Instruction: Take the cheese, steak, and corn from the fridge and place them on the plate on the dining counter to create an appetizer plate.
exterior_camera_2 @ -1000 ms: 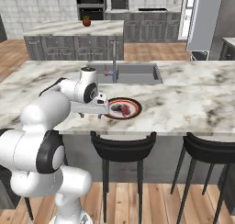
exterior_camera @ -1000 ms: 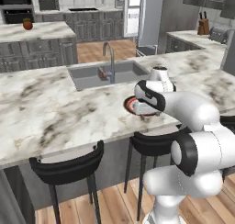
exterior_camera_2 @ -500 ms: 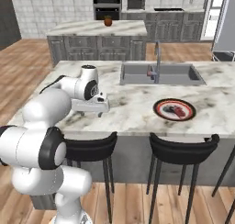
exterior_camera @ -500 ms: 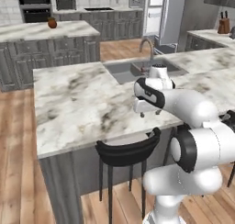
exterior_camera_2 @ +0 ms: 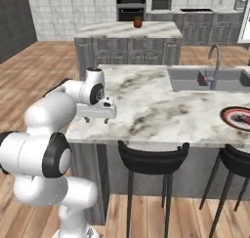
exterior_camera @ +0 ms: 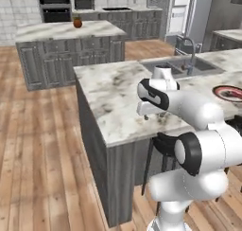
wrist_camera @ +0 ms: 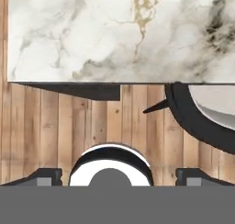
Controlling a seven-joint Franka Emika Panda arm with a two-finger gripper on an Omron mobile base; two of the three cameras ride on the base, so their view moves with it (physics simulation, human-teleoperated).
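My gripper (exterior_camera: 150, 114) (exterior_camera_2: 96, 119) hangs open and empty over the near left corner of the dining counter (exterior_camera: 111, 100) (exterior_camera_2: 146, 108). In the hand view its fingertips (wrist_camera: 44, 177) stand wide apart, looking down past the marble edge (wrist_camera: 114, 35) at the wooden floor. The plate (exterior_camera: 230, 93) (exterior_camera_2: 237, 118) lies far to the right on the counter, cut by the frame edge. Something dark red lies on it; I cannot tell whether it is the steak. The cheese and the corn are out of view.
An inset sink (exterior_camera: 176, 67) (exterior_camera_2: 205, 79) with a tap (exterior_camera: 191, 54) (exterior_camera_2: 215, 61) lies at the counter's far side. Black stools (exterior_camera_2: 152, 160) (wrist_camera: 202, 113) stand under the counter's near edge. A smaller marble island (exterior_camera: 61, 31) (exterior_camera_2: 128, 30) carries a brown round object (exterior_camera: 77, 22).
The whole scene has shifted right in both base views: the base has driven left along the counter. The plate has gone from near my hand to the far right. The arm keeps its pose.
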